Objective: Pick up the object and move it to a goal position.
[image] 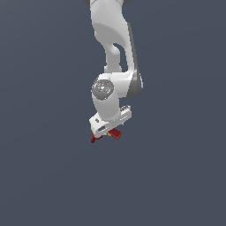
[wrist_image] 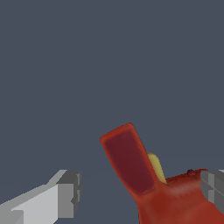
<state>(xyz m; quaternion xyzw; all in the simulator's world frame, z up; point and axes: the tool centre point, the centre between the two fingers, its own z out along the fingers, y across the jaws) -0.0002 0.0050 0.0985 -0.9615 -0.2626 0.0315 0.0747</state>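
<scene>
Red toy drill [image: 115, 133] sits under my claw [image: 107, 133] but off to one side, tucked beneath the white hand so that in the exterior view only its red ends poke out, one toward 4 o'clock of the claw and a darker tip toward 8 o'clock; in the wrist view the drill [wrist_image: 131, 164] fills the gap unevenly, its angled handle rising between the fingers and its body running under one finger, while the other finger [wrist_image: 70, 194] stands well apart from it with bare grey between; a yellowish mark shows just behind the handle.

So I read the claw as spread wide and not clamping anything; one finger is over the drill, the other is not.

My judgement on progress: the approach is still under way, with the drill off to one side and its body under one finger; the grasp itself is not yet made, and the lift and carry to the goal are all left; I see no goal marker in either view, so I cannot say which way the carry must go.

Whether the drill rests on the tabletop or hangs clear I cannot tell; the grey field is featureless and shows no edge, shadow or horizon.

Room for moving looks generous: nothing else stands at any clock direction around the arm [image: 115, 53]; the only crowding is the drill sitting off-centre beneath the fingers, which I judge could twist it as they shut.
</scene>
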